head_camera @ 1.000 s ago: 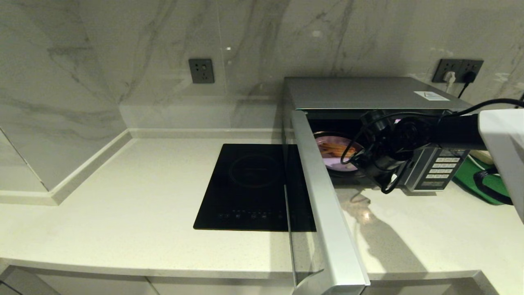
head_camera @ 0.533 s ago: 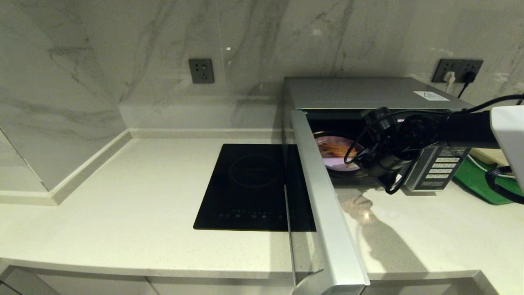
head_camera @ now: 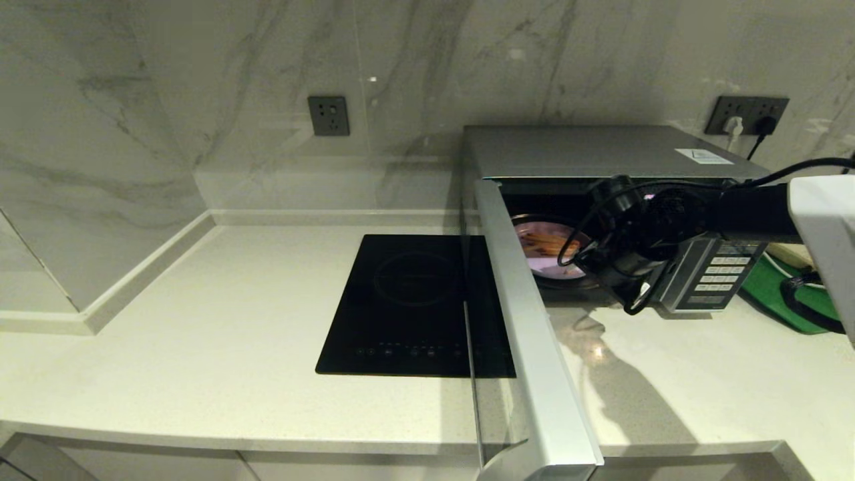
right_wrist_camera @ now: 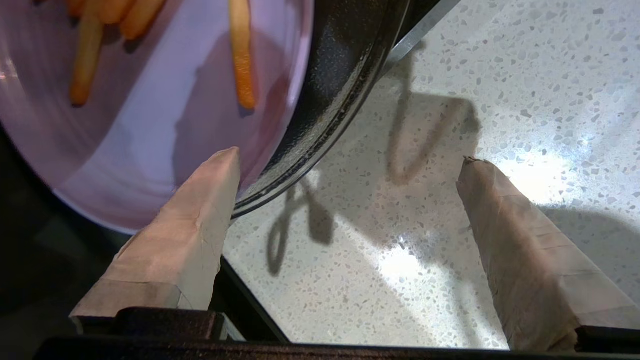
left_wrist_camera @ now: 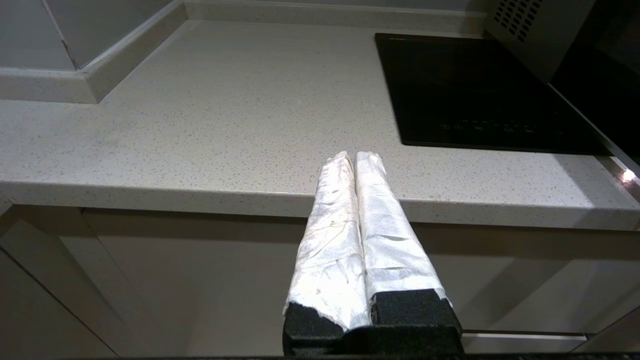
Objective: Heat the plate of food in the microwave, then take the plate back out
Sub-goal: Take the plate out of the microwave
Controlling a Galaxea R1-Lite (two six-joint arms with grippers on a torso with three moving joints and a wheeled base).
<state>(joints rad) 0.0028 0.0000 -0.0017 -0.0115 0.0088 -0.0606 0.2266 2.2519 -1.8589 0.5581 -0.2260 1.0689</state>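
The microwave [head_camera: 588, 150] stands at the back right with its door [head_camera: 528, 321] swung wide toward me. Inside, the lilac plate of food [head_camera: 544, 250] with orange fries rests on the dark glass turntable [right_wrist_camera: 345, 75]. My right gripper [right_wrist_camera: 347, 157] hovers open at the cavity's front edge. One finger [right_wrist_camera: 200, 210] lies over the rim of the plate of food [right_wrist_camera: 150, 115]; the other finger [right_wrist_camera: 510, 235] is over the speckled counter. Nothing is held. My left gripper [left_wrist_camera: 355, 156] is shut and empty, parked low in front of the counter edge.
A flat black cooktop [head_camera: 414, 304] is set into the counter left of the open door. The microwave keypad [head_camera: 725, 270] sits just behind my right arm [head_camera: 674, 224]. A green mat [head_camera: 781, 287] and cables lie at the far right.
My right wrist swayed slightly right and back again at the microwave opening. The plate has not moved and the fingers stay open.
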